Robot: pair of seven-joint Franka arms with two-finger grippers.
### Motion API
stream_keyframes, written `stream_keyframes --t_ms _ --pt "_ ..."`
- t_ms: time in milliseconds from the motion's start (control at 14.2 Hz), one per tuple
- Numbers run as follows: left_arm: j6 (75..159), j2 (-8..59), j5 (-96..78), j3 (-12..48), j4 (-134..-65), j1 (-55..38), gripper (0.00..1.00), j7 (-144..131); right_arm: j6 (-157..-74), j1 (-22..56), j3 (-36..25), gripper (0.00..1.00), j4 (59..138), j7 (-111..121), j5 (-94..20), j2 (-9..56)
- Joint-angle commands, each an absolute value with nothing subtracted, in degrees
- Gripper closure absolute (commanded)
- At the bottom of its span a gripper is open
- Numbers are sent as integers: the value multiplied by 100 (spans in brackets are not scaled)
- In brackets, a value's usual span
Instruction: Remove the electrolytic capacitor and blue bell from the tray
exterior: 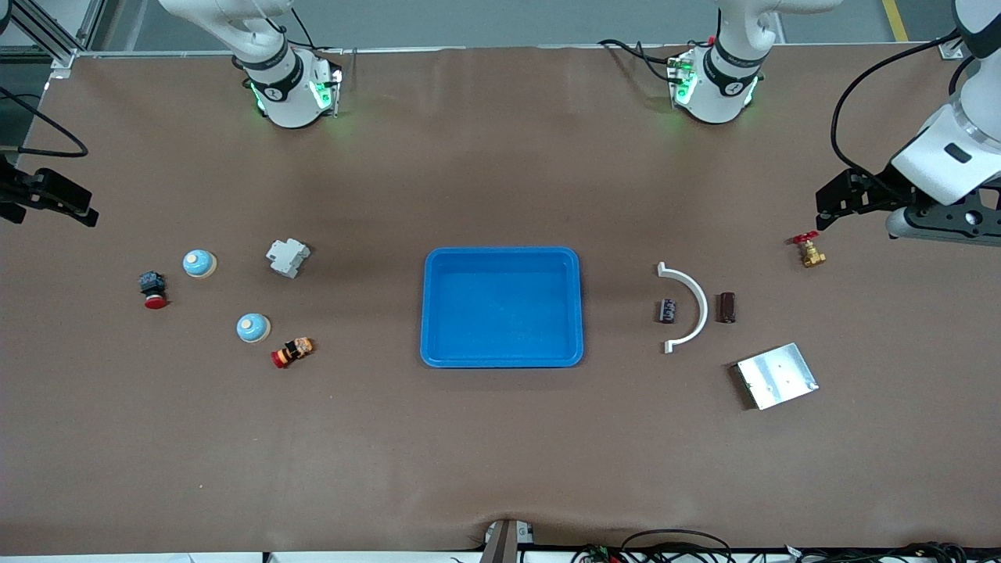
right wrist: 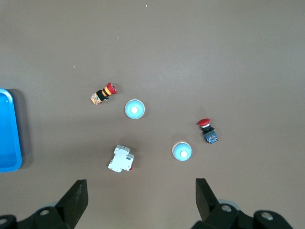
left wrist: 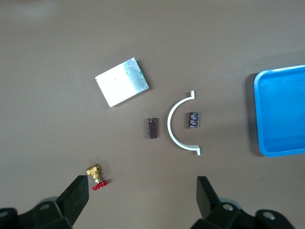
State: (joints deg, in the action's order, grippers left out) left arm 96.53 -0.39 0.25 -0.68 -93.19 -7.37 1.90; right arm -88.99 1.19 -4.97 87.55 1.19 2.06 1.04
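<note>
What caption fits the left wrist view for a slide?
Open left pincer over two capacitors, white curved bracket, metal plate, brass valve; blue tray nearby.

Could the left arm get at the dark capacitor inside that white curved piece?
Probably yes: the left gripper hangs open above that end, and the capacitor lies apart from the white arc, uncovered.

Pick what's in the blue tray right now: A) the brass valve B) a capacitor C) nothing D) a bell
C: the blue tray shows only bare floor; both bells lie toward the right arm's end, the capacitors and valve toward the left arm's end.
</note>
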Motion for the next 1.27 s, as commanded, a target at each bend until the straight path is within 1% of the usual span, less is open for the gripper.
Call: stream_keyframes --t_ms 0,141,352,564,1198 --pt "9562 -62 -18 -106 -9176 -791 0 290 -8877 44 -466 0 8675 105 167 105" --pt "9562 -53 17 -105 -9106 -809 0 334 -8877 44 -457 0 8675 114 167 105" --pt "9562 -35 236 -88 -9114 -835 0 448 -9105 26 -457 0 8684 158 114 105" --pt "9554 -35 246 26 -9123 -817 0 440 -9097 0 -291 0 8710 123 132 97" --pt "9519 -88 26 97 -9114 -817 0 123 -9062 79 -255 0 8675 97 132 105"
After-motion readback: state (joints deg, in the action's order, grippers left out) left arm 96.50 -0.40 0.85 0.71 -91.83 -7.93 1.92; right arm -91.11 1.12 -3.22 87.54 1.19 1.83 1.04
